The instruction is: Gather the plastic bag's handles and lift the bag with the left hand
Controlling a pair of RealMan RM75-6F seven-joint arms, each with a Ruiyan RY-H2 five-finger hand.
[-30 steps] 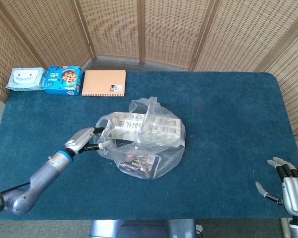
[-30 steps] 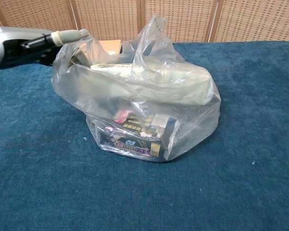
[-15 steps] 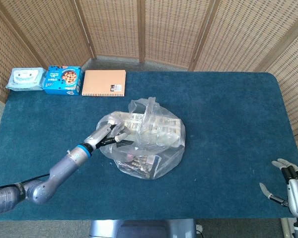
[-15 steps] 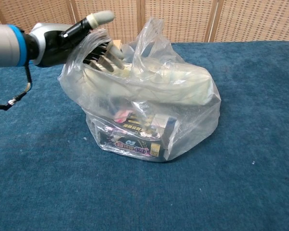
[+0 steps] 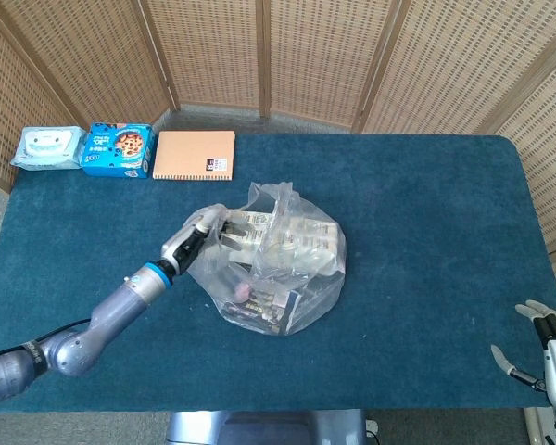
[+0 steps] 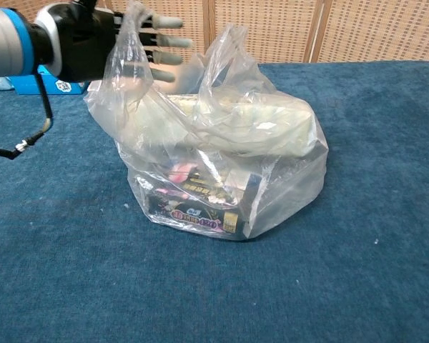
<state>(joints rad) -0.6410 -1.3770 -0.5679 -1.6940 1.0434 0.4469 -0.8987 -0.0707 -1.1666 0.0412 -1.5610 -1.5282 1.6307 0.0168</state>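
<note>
A clear plastic bag (image 5: 276,278) (image 6: 222,164) full of boxed goods sits mid-table on the blue cloth. My left hand (image 5: 204,229) (image 6: 104,44) is at the bag's upper left edge. Its fingers (image 6: 163,41) are straight and spread, pushed through the left handle loop (image 6: 129,28), which drapes over the hand. The other handle (image 5: 271,197) (image 6: 229,46) stands loose to the right, untouched. My right hand (image 5: 549,350) hangs at the table's near right corner with its fingers apart, holding nothing; the chest view does not show it.
A pack of wipes (image 5: 46,148), a blue snack box (image 5: 118,150) (image 6: 46,82) and an orange notebook (image 5: 195,155) lie along the far left edge. A wicker screen (image 5: 278,56) stands behind the table.
My left hand has risen and moved right, sliding its fingers through the left handle and raising that side of the bag. The right hand has drifted slightly right.
</note>
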